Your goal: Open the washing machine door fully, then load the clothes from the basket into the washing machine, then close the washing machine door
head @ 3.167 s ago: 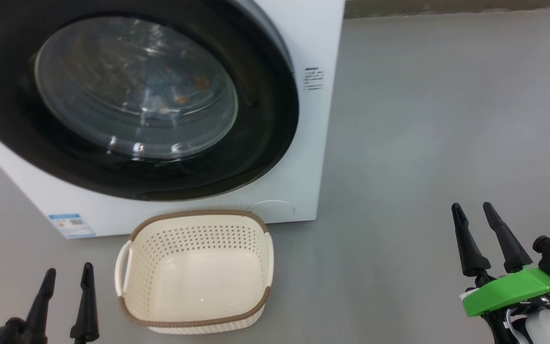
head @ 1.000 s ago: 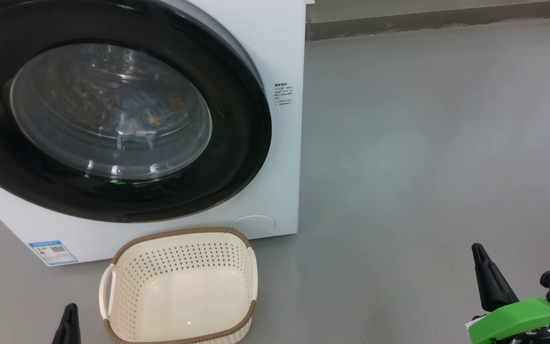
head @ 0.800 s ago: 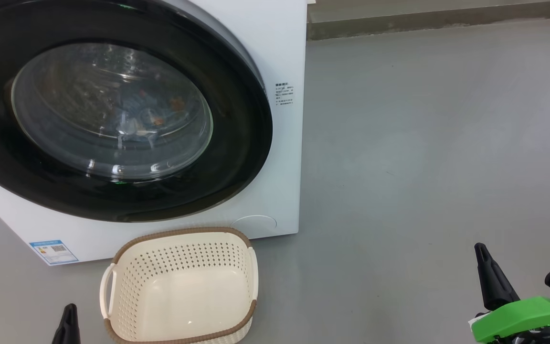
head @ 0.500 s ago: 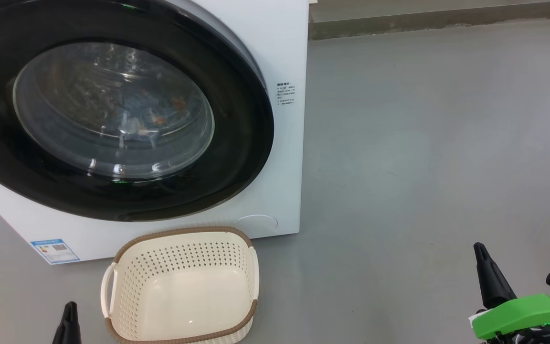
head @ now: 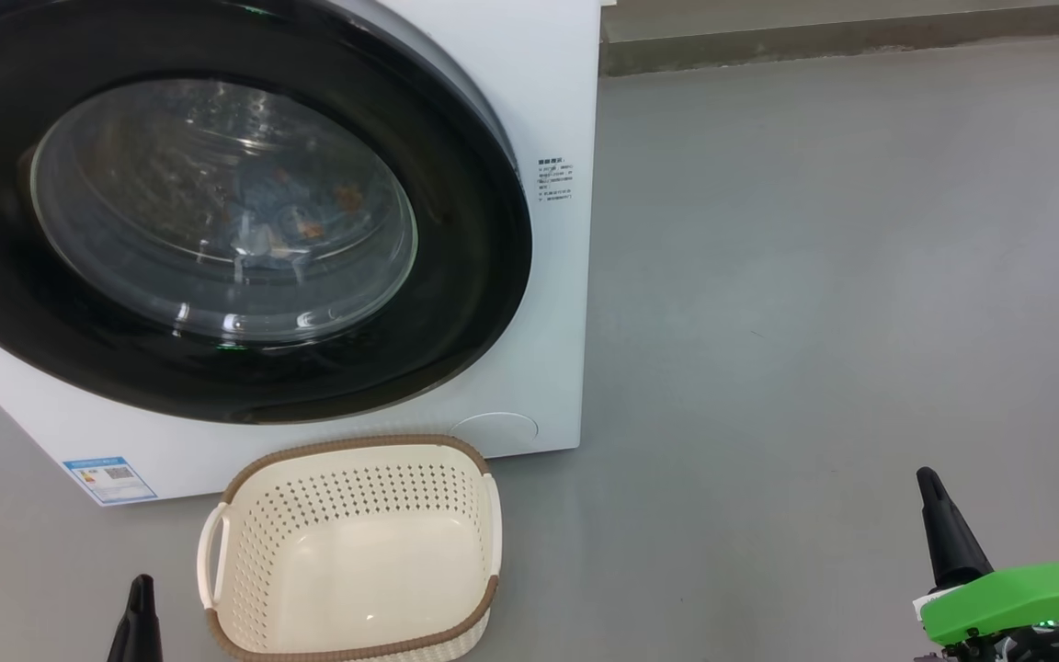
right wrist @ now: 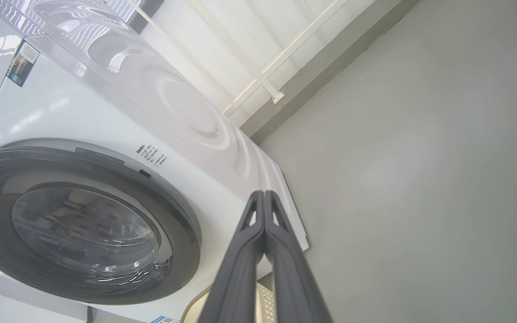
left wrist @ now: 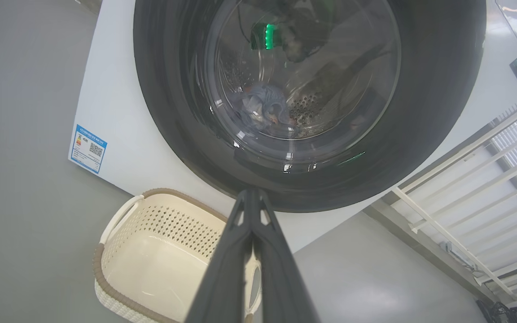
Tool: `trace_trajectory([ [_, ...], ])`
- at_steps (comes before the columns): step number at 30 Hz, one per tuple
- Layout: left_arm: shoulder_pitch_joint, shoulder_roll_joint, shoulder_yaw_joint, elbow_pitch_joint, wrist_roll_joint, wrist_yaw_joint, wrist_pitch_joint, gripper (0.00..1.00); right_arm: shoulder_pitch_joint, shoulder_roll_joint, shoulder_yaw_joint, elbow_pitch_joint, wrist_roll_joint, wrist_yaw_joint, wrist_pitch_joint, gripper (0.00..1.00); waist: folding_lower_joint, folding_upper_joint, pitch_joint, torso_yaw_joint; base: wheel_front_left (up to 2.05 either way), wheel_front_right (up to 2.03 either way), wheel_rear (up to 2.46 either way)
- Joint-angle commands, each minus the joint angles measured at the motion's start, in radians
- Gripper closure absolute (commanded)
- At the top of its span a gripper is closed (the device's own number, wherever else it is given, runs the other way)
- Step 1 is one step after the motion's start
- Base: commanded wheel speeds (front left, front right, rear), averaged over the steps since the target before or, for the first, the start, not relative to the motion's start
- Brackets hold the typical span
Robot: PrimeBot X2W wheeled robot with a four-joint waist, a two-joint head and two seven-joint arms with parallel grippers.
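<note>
Through the shut door (head: 479,276) we only dimly make out the clothes (left wrist: 263,104) inside; the basket (head: 355,443) stands just below. Our left gripper (left wrist: 251,194) and right gripper (right wrist: 264,194) are pinched together, holding nothing

The head camera is looking forward and down at close range, placing the washing machine (head: 557,368) in the upper left and the basket (head: 355,443) below it. The left wrist camera is looking along the left gripper (left wrist: 251,195), from above the basket, at the washing machine door (left wrist: 420,134). The right wrist camera is looking along the right gripper (right wrist: 264,195), viewing the machine obliquely. All three views are sharing the door.
</note>
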Motion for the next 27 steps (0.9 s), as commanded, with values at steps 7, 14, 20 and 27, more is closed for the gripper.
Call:
trace_trajectory([
  [7,-0.057,0.003,0.026,-0.034,-0.087,0.005,0.029,1.0,-0.05,-0.001,-0.017,-0.031,0.083,0.0,0.028,1.0,-0.0001,0.0,0.0,0.004,0.0,0.0,0.0],
  [14,-0.066,-0.006,0.031,-0.037,-0.151,0.007,0.049,1.0,-0.054,0.009,-0.029,-0.033,0.142,0.0,0.048,1.0,-0.0001,0.0,0.001,0.007,0.0,0.0,0.0],
  [20,-0.074,-0.014,0.035,-0.04,-0.207,0.009,0.067,1.0,-0.058,0.017,-0.038,-0.035,0.192,0.0,0.066,1.0,-0.0001,0.0,0.001,0.01,0.0,0.0,0.0],
  [27,-0.083,-0.023,0.04,-0.043,-0.272,0.011,0.087,1.0,-0.062,0.026,-0.05,-0.037,0.251,0.0,0.086,1.0,-0.0001,0.0,0.001,0.013,0.0,0.0,0.0],
])
